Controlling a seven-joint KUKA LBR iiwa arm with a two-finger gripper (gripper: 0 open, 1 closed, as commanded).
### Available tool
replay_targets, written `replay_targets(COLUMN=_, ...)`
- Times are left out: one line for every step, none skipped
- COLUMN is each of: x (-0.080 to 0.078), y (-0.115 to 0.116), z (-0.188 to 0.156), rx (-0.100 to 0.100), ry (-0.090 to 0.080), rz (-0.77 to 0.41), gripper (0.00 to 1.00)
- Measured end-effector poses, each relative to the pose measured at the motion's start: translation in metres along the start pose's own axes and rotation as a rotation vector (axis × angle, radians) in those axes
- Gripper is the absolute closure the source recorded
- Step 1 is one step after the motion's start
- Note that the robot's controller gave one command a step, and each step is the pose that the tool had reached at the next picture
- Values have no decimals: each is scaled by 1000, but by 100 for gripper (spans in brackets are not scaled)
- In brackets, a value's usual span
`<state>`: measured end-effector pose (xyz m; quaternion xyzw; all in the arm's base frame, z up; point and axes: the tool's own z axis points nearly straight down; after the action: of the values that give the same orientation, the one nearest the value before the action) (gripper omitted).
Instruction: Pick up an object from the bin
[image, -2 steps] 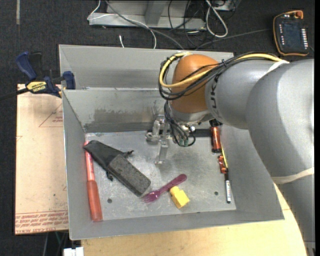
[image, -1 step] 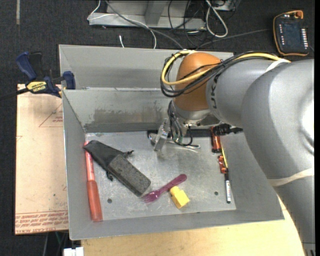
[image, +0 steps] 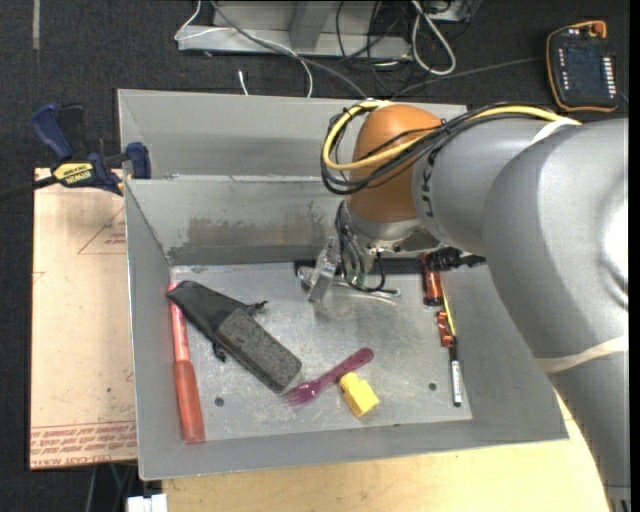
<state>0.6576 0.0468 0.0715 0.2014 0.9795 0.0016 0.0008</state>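
A thin black bar is lying along the back wall, above the purple fork, and the pincer is being held low just beside it; whether the pincer is open or closed cannot be told. The grey bin is standing on light wooden board. A yellow block is touching the fork's right, a grey eraser and red marker are lying to its left

Legend, lettering. Dark letters run up the arm just beside its orange cover; I read them as "UK", probably part of a longer maker's name. The pendant beyond the bin has a lit screen, its characters too small for me to read. Marks on the pen at the bin's right: illegible.
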Motion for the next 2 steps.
replay_targets(x=1, y=-1, z=-17, rx=1, ry=3, rz=0, gripper=100)
replay_targets(x=1, y=-1, z=-60, rx=1, ry=4, rz=-1, gripper=100)
